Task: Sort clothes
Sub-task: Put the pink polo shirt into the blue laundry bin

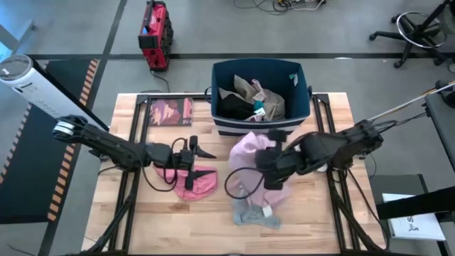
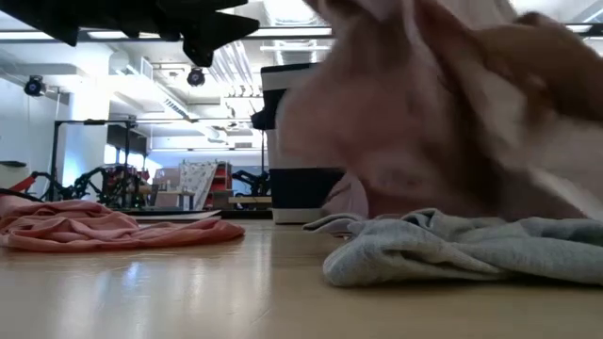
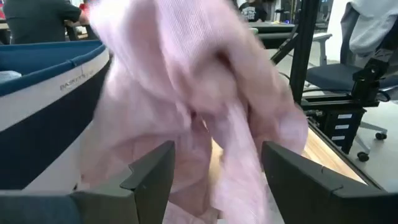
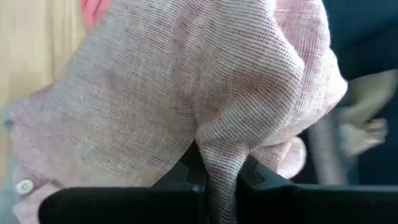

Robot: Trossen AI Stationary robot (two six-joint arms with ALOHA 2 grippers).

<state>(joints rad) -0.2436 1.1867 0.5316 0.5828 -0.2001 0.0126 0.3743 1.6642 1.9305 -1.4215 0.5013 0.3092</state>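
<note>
Grey garment [image 2: 471, 250]: nearest the low camera, crumpled on the wooden table [image 1: 170, 227], lower right of that frame; in the high view it lies at lower centre [image 1: 257, 213], just below the mauve-pink piece.

Mauve-pink garment [image 1: 250, 151]: large, lifted at centre of the high view, just in front of the bin; fills the right wrist view [image 4: 155, 93] and hangs before the left wrist camera [image 3: 186, 93].

Right gripper [image 4: 219, 174]: fingers clenched on a fold of the mauve-pink garment; in the high view, centre right [image 1: 274, 167].

Left gripper [image 1: 202, 151]: centre left in the high view, fingers [image 3: 152, 177] spread apart, holding nothing, with the mauve-pink cloth close in front.

Pink garment [image 1: 193, 181]: heaped on the table beneath the left arm; left edge of the low view [image 2: 104, 226].

Blue bin [image 1: 222, 89]: upper centre of the high view, containing beige [image 1: 250, 89] and black [image 1: 231, 107] pieces plus a small teal one [image 1: 259, 111].

Dark-red booklet [image 1: 170, 112]: flat on the table, left of the bin.

Red device [image 1: 154, 35]: on the floor, top of the frame.
</note>
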